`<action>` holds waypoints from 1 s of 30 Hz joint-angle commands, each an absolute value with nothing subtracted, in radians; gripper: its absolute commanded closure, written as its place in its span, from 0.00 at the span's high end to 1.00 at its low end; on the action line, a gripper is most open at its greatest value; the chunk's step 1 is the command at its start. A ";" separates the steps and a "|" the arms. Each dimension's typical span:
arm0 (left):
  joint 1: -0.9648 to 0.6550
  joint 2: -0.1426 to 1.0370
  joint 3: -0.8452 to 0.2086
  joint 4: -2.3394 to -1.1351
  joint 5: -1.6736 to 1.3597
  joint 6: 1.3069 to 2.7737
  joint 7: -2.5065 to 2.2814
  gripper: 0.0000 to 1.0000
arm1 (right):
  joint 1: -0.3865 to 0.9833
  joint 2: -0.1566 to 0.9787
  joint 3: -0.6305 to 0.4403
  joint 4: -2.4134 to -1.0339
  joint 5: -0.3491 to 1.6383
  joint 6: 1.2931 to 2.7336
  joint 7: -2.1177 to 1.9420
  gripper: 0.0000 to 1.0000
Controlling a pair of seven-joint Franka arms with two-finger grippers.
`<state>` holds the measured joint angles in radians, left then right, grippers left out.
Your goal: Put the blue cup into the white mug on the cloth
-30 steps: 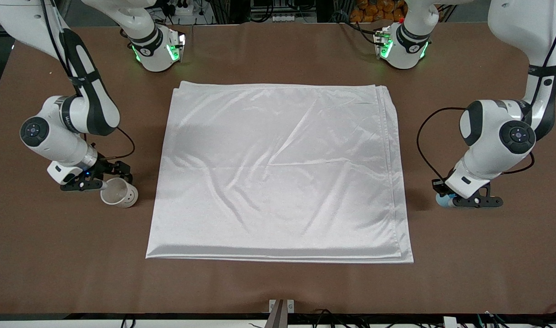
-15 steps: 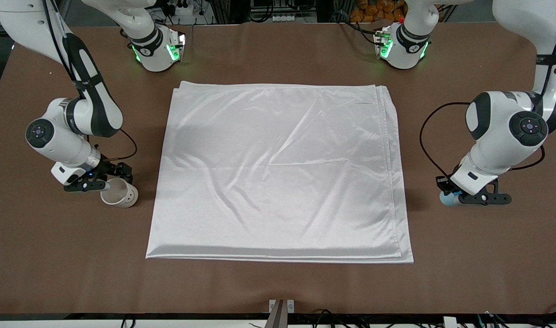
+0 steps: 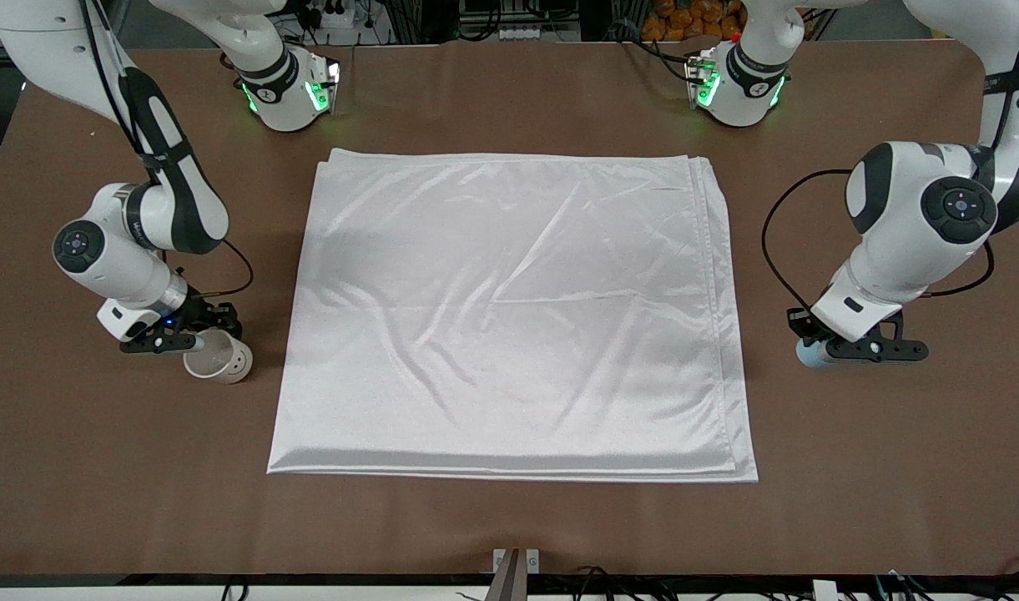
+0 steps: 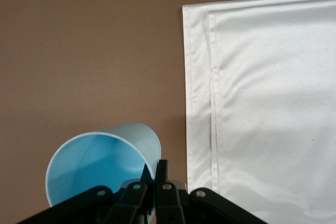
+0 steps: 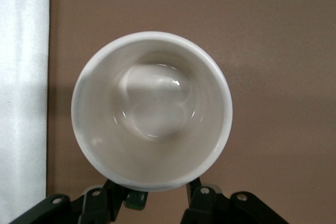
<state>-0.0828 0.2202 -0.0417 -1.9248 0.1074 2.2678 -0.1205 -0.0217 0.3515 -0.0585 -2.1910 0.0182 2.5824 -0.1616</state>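
Front view: the cloth (image 3: 509,317) lies flat mid-bench, bare brown bench (image 3: 509,526) open all round its edges. The white mug (image 3: 218,357) stands off the cloth's nine-o'clock edge, at the right gripper (image 3: 188,338). The blue cup (image 3: 809,354) sits off the three-o'clock edge in the left gripper (image 3: 843,351).

Left wrist view: light-blue cup, brighter inside, fingers (image 4: 160,174) clenched on its rim.

Right wrist view: cream mug, glossy inside; whether the fingers grasp its rim I cannot tell.

A robotics lab — four bench-mounted arms (image 3: 133,242), brown table (image 3: 509,517), cable clutter (image 3: 342,17).
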 commanded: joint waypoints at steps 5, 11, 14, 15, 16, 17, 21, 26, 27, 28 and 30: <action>-0.078 0.169 -0.075 -1.930 0.144 2.217 -0.172 0.00 | -0.020 0.360 -0.058 -2.194 0.028 2.597 -0.164 0.20; -0.078 0.156 -0.092 -1.930 0.144 2.209 -0.195 0.00 | -0.018 0.359 -0.058 -2.194 0.028 2.597 -0.164 0.05; -0.081 0.153 -0.094 -1.930 0.144 2.204 -0.202 0.00 | -0.017 0.354 -0.057 -2.194 0.026 2.597 -0.164 0.00; -0.083 0.150 -0.097 -1.930 0.144 2.204 -0.202 0.00 | -0.017 0.350 -0.058 -2.192 0.026 2.594 -0.163 0.00; -0.083 0.149 -0.101 -1.931 0.143 2.204 -0.204 0.00 | -0.015 0.348 -0.058 -2.189 0.026 2.586 -0.163 0.00; -0.083 0.147 -0.106 -1.931 0.144 2.203 -0.209 0.00 | -0.015 0.344 -0.057 -2.187 0.026 2.585 -0.161 0.00; -0.084 0.146 -0.110 -1.930 0.144 2.198 -0.227 0.00 | -0.002 0.333 -0.058 -2.177 0.026 2.583 -0.161 0.00; -0.083 0.144 -0.123 -1.931 0.144 2.198 -0.227 0.00 | 0.003 0.313 -0.057 -2.146 0.026 2.544 -0.160 0.00; -0.083 0.143 -0.123 -1.930 0.144 2.197 -0.229 0.00 | 0.003 0.311 -0.057 -2.131 0.026 2.514 -0.158 0.00; -0.083 0.143 -0.123 -1.930 0.144 2.197 -0.227 0.00 | 0.003 0.310 -0.057 -2.111 0.026 2.484 -0.158 0.00; -0.083 0.143 -0.124 -1.931 0.144 2.197 -0.229 0.00 | 0.003 0.310 -0.057 -2.066 0.026 2.409 -0.156 0.00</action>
